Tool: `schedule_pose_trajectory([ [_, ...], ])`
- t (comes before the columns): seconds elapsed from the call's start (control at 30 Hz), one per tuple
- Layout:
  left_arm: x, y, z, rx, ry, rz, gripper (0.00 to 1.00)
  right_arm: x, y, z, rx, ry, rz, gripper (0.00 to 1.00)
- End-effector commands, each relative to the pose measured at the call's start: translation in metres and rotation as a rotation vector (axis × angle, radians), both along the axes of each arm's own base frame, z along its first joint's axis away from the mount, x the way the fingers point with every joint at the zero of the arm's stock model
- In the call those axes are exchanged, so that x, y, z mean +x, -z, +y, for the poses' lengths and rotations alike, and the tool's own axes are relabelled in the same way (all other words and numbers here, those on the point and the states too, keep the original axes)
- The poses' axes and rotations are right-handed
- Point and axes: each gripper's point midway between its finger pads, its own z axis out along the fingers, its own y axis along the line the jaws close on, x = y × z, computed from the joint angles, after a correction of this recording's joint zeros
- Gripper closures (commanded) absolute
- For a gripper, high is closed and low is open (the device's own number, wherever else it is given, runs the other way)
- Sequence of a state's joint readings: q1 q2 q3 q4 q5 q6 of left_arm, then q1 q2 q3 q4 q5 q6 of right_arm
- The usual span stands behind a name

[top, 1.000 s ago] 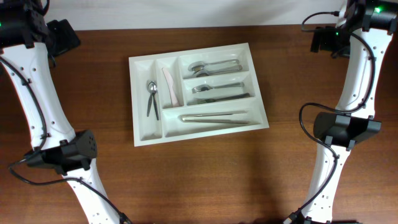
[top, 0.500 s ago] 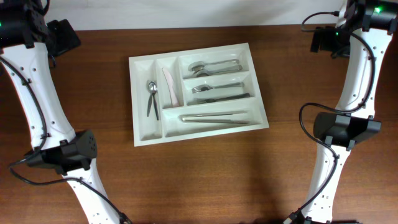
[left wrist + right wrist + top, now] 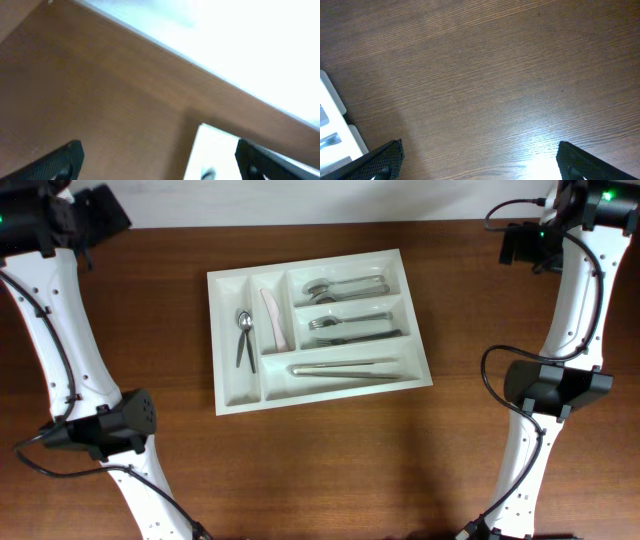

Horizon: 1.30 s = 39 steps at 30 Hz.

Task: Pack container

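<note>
The container [image 3: 224, 390] is a large white cutlery tray in the middle of the brown table. It holds a small spoon [image 3: 243, 332] and a pale knife [image 3: 276, 318] in the two narrow compartments, and spoons [image 3: 345, 285], forks [image 3: 350, 326] and long metal utensils [image 3: 345, 368] in the three crosswise ones. My left gripper [image 3: 159, 162] is open and empty, high at the far left corner, with a blurred corner of the tray [image 3: 210, 150] between its fingers. My right gripper [image 3: 480, 162] is open and empty over bare wood at the far right; the tray's edge [image 3: 332, 115] shows at left.
The table's far edge meets a white wall [image 3: 300, 200]. Both arms' white links and dark joints stand at the left [image 3: 100, 425] and right [image 3: 555, 385] sides of the table.
The left wrist has shifted slightly up and back at the far left corner. The tray, its contents and the right arm have not moved.
</note>
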<state>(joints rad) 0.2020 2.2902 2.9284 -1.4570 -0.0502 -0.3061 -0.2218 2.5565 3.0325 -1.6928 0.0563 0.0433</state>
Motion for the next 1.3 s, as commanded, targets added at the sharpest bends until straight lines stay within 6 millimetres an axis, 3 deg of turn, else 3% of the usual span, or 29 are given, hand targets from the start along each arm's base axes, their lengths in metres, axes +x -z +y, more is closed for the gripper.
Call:
schedule_pose_trajectory([
  [0.0,-0.002,-0.05,-0.034,-0.021,0.101,-0.145,0.01,-0.003,-0.004,-0.001,-0.011,-0.005,0.003,0.01],
  [0.23,-0.008,-0.069,-0.045,-0.005,0.116,-0.19,0.01,-0.003,-0.004,-0.001,-0.011,-0.005,0.003,0.01],
  [0.6,-0.032,-0.069,-0.039,0.026,0.076,-0.159,0.01,-0.003,-0.004,-0.001,-0.011,-0.005,0.003,0.01],
  [0.93,-0.078,-0.045,-0.033,0.073,0.021,-0.141,0.01,-0.003,-0.004,-0.001,-0.011,-0.005,0.003,0.01],
  [1.27,-0.153,0.004,-0.034,0.108,-0.018,-0.128,0.01,-0.003,-0.004,-0.001,-0.011,-0.005,0.003,0.01],
])
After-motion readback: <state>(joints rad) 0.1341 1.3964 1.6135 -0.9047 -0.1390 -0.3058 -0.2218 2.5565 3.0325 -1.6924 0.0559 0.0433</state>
